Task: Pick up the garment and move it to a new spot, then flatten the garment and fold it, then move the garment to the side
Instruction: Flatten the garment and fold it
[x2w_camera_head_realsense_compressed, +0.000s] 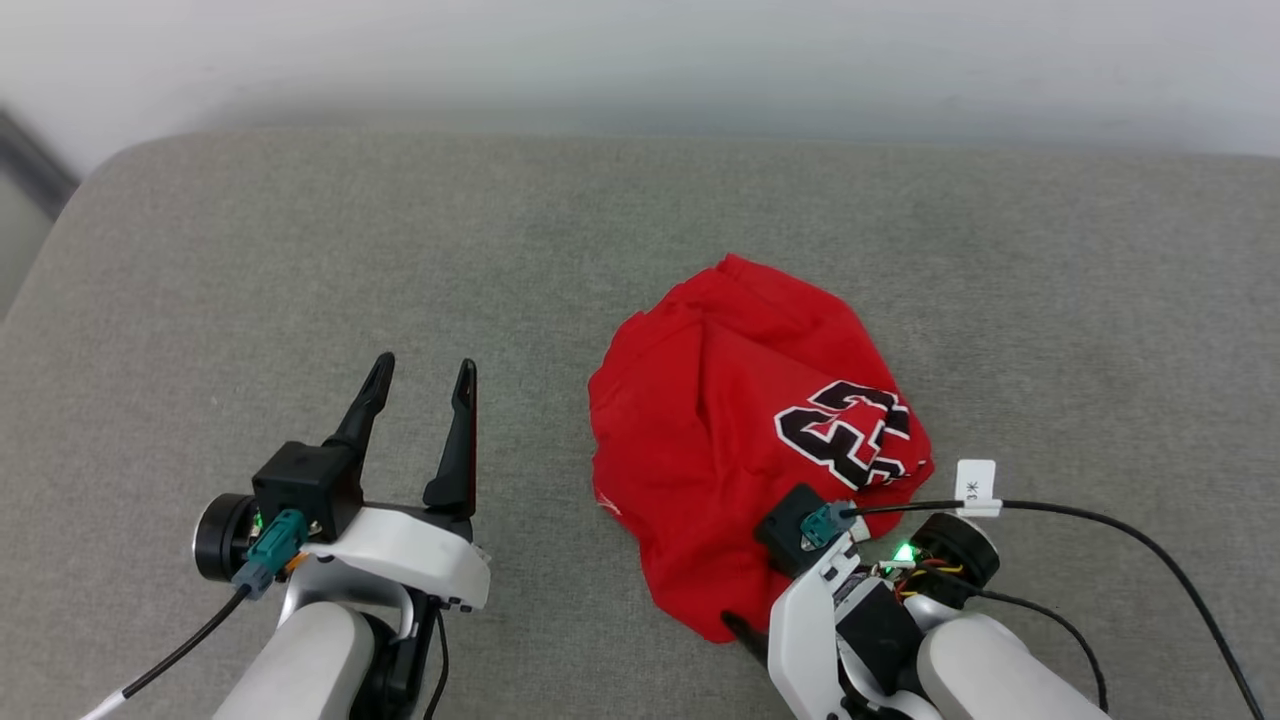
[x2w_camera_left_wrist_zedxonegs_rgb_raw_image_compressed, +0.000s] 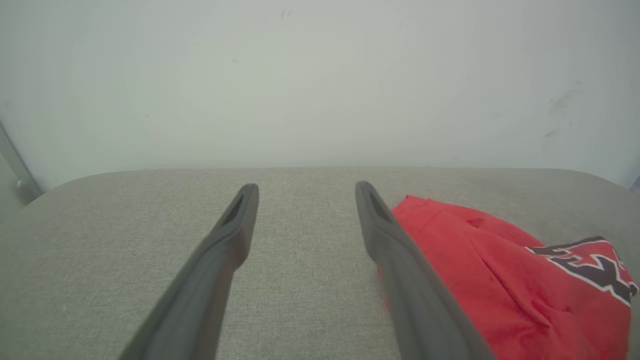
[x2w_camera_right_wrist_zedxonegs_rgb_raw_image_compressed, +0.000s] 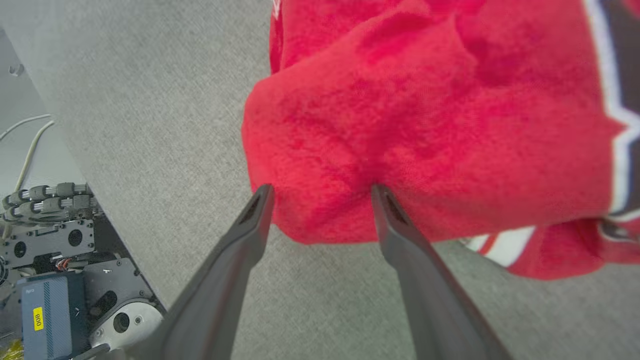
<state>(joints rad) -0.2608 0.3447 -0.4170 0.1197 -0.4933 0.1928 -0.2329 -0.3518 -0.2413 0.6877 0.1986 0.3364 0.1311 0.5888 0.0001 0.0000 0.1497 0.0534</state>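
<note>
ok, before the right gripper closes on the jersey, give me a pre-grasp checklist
1. Right gripper open: ok.
2. Its fingertips straddle a bulge at the near edge of the garment: ok.
3. How many layers it would pinch: cannot tell.
4. Left gripper open, beside the garment and apart from it: ok.
5. Garment lying flat: not ok, it is a crumpled heap.
6. Bare grey cushion to the left for a new spot: ok.
</note>
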